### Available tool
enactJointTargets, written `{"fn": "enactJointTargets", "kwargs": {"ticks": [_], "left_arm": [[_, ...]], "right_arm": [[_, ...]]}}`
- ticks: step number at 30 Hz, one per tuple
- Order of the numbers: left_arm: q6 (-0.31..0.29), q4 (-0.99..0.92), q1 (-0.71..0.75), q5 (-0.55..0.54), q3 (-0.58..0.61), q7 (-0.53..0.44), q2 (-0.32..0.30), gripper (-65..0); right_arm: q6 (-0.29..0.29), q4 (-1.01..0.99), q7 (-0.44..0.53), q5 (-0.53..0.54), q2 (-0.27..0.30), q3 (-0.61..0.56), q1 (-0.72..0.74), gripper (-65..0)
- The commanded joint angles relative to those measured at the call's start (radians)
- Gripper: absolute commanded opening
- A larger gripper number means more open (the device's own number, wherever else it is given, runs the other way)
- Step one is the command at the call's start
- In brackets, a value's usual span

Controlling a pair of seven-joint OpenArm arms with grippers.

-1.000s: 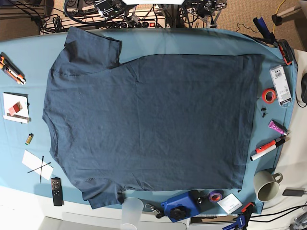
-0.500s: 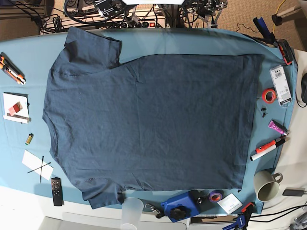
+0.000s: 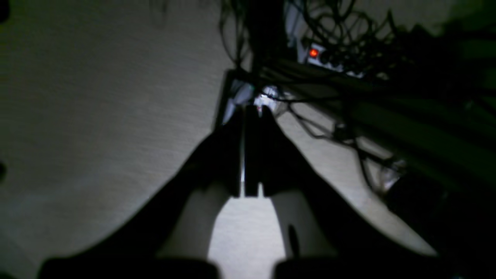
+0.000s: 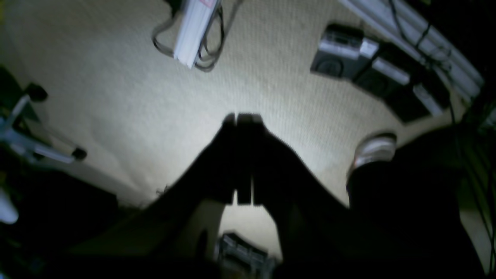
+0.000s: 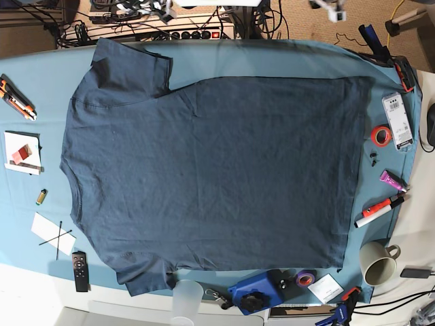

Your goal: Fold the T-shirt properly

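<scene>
The dark navy T-shirt lies spread flat on the teal table cloth. Its collar side is at the left, its hem at the right, and one sleeve is at the top left. My left gripper is shut and empty, and it hangs over carpet and cables off the table. My right gripper is shut and empty over beige carpet. Neither gripper is near the shirt. The shirt does not show in either wrist view.
Around the shirt lie cutters, a remote, a plastic cup, a blue tool, a mug, markers and red tape. Cables and a power strip sit behind the table. A white arm part shows at the top edge.
The arm parts at the top edge of the base view have shifted, and a white part now shows at the top right. The T-shirt has not moved.
</scene>
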Motion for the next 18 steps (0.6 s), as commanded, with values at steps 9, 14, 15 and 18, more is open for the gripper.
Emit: {"fn": "enactJointTargets", "kwargs": {"ticks": [9, 14, 15, 18], "left_arm": [[-0.037, 0.368, 0.289, -0.113, -0.001, -0.006, -0.002, -65.0], [-0.037, 0.616, 0.423, -0.181, -0.002, 0.083, 0.001, -65.0], [-0.037, 0.669, 0.453, -0.227, -0.001, 0.135, 0.0, -65.0], [0.006, 0.834, 0.551, -0.362, -0.002, 0.259, 0.001, -65.0]], "right_arm": [[-0.037, 0.307, -0.106, 0.131, 0.05, 0.206, -0.213, -65.0], [-0.014, 0.441, -0.21, 0.22, 0.051, 0.365, -0.299, -65.0], [0.0, 0.47, -0.233, 0.245, 0.051, 0.395, -0.317, -65.0], [0.062, 0.563, -0.29, 0.339, 0.051, 0.489, -0.383, -65.0]]}}
